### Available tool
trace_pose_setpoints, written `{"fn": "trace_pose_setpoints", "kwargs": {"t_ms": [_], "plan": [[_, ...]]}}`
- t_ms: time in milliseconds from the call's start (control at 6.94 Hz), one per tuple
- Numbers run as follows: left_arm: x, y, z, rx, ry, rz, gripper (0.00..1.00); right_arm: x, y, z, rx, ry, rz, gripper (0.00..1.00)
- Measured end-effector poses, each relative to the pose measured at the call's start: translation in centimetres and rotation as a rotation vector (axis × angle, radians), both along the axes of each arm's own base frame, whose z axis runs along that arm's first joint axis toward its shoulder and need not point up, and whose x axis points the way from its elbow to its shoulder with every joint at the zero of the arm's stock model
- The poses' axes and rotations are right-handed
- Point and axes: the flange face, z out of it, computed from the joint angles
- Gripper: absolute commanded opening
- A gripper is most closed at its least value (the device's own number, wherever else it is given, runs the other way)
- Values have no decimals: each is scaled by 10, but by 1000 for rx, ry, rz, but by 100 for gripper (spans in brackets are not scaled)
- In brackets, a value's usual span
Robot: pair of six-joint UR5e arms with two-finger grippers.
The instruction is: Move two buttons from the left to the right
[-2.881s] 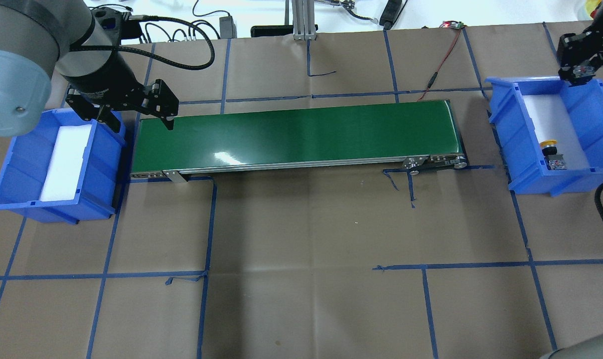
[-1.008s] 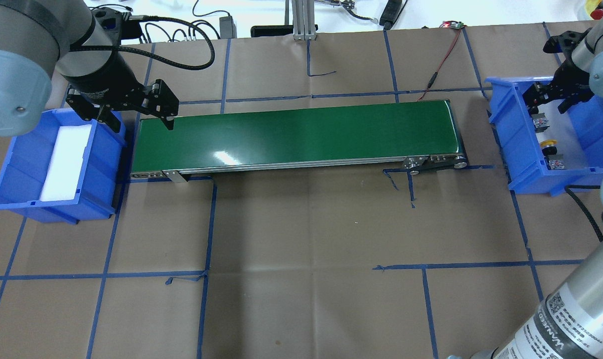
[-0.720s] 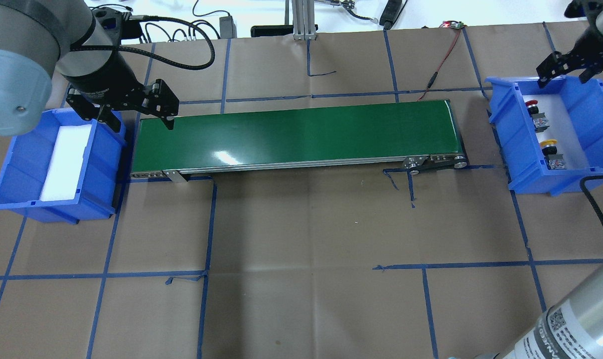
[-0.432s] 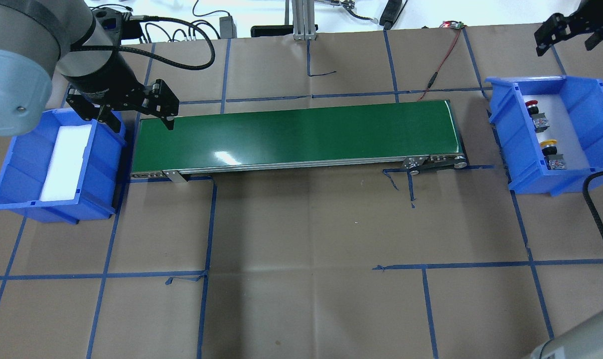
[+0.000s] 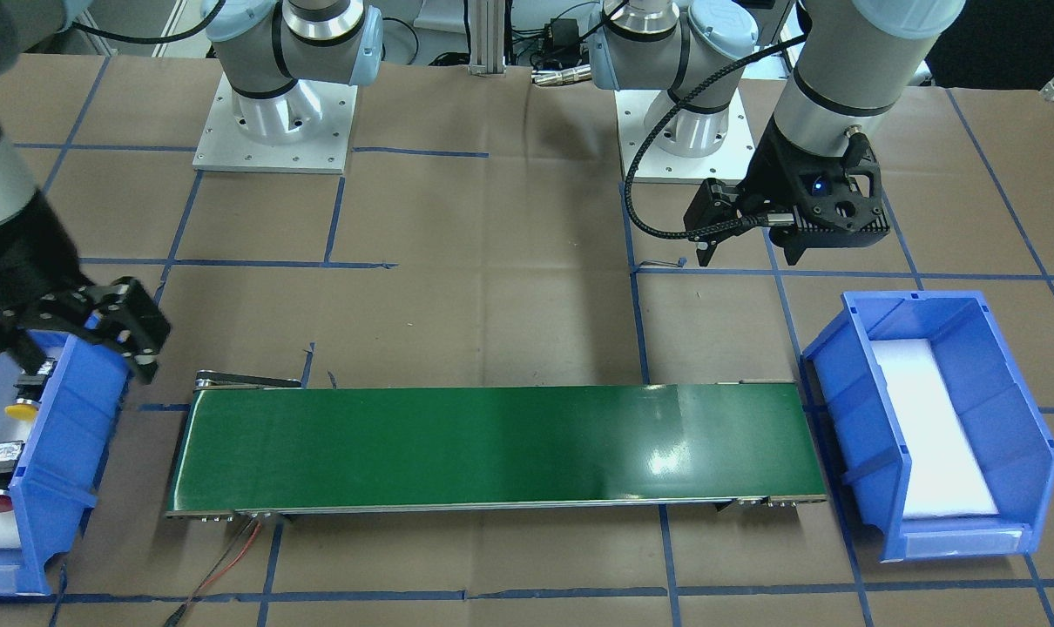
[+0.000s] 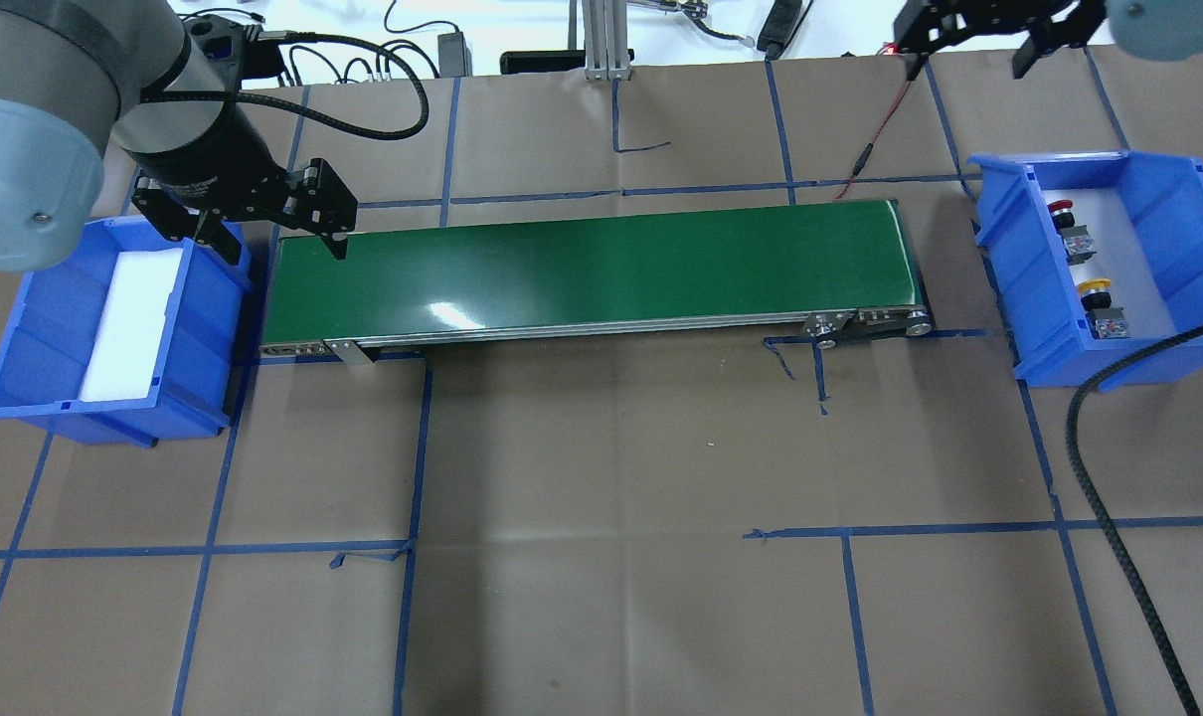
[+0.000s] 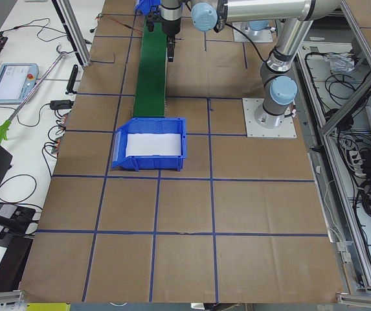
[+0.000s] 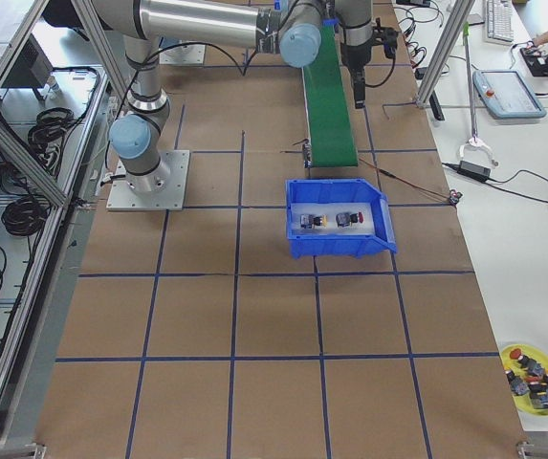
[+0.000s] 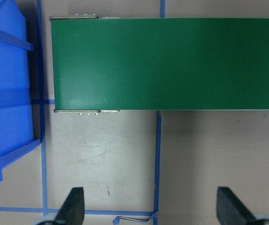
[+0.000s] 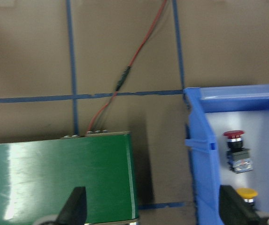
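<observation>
Right pincer (image 6: 967, 48), spread apart, hangs higher than the red button (image 6: 1067, 223) and yellow button (image 6: 1099, 304).

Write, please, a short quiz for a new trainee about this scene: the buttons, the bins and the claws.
1. True or false: the red button and the yellow button both lie in the right blue bin.
2. Look at the left claw and the right claw. Which is open? A: only the left. B: only the right. C: both.
3. Fill in: the left blue bin holds only a white ____.
Key: 1 true; 2 C; 3 pad.
</observation>
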Motion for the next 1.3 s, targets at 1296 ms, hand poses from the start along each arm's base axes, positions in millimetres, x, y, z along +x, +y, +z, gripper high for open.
{"fn": "trace_pose_setpoints", "kwargs": {"t_ms": [1296], "plan": [[0,0,0,-1,-2,-6,100,56,57,19,116,3,9,99]]}}
